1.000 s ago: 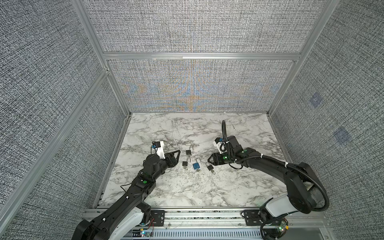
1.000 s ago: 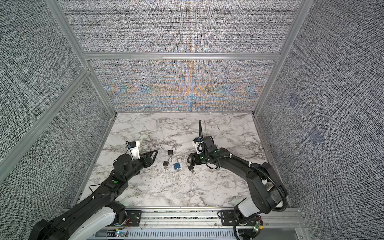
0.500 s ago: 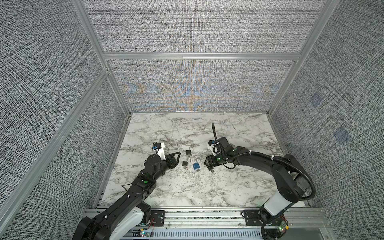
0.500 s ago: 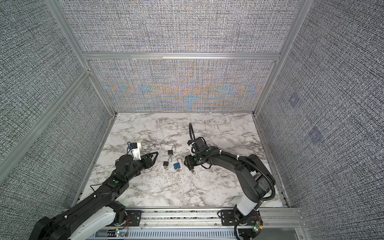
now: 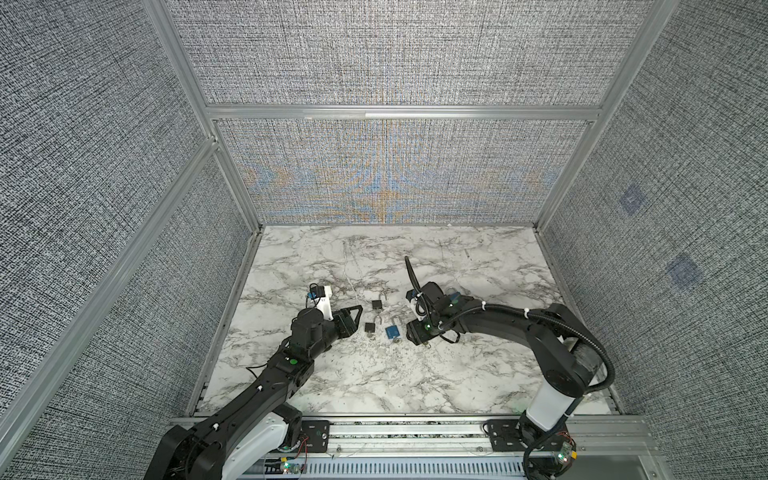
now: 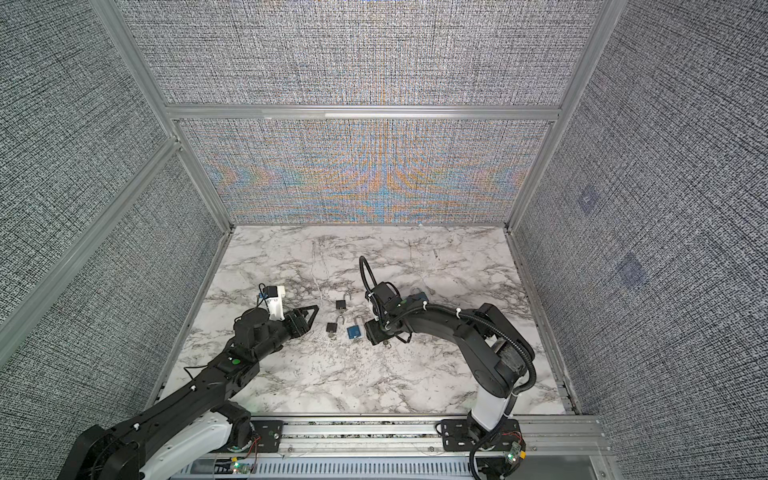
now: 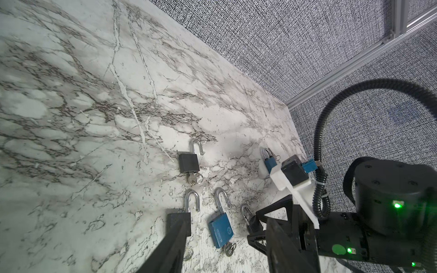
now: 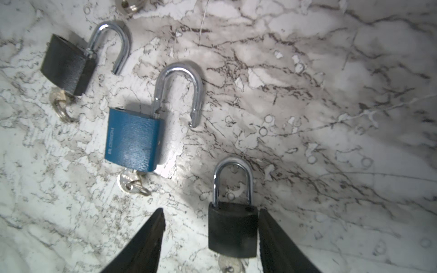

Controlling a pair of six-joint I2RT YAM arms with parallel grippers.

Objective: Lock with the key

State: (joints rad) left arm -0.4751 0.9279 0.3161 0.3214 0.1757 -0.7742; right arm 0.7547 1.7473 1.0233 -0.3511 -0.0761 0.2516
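Operator: What am I working on?

Spotter: Your desk [image 5: 478,374] is a white marble-pattern slab with grey veins, scuffed with faint ring marks. Grey woven fabric panels [image 5: 374,54] in silver aluminium framing [image 5: 399,112] close in its far edge and both sides. A metal rail [image 5: 415,426] runs along the near edge.

Operator: Where's the lock?

Spotter: It's near the middle of the desk. The small black padlock with its steel shackle seated in the body [image 8: 233,229] lies flat between the fingers of your right end effector [image 8: 211,210], whose jaws stand apart. One finger [image 8: 276,243] is touching or just beside the body's side, and the other is clear of it. A silver key [image 8: 230,263] sticks out of its base.

Operator: And my left?

Spotter: Your left end effector [image 5: 356,321] is spread wide too. It hangs well above the desk, just beside a black padlock with an open steel shackle [image 5: 370,327], on the side toward the left edge.

Operator: What else is lying there?

Spotter: A blue padlock with an open steel shackle [image 8: 132,141] lies between those two black ones, with its ringed key [image 8: 128,183] in the base. Another black padlock [image 5: 377,304] lies toward the far edge, and a second blue padlock [image 7: 269,163] lies beyond your right arm.

Operator: Any writing?

Spotter: White lettering runs along one edge of the open blue padlock's body. It looks like "BLOSSOM", though the last letters are soft.
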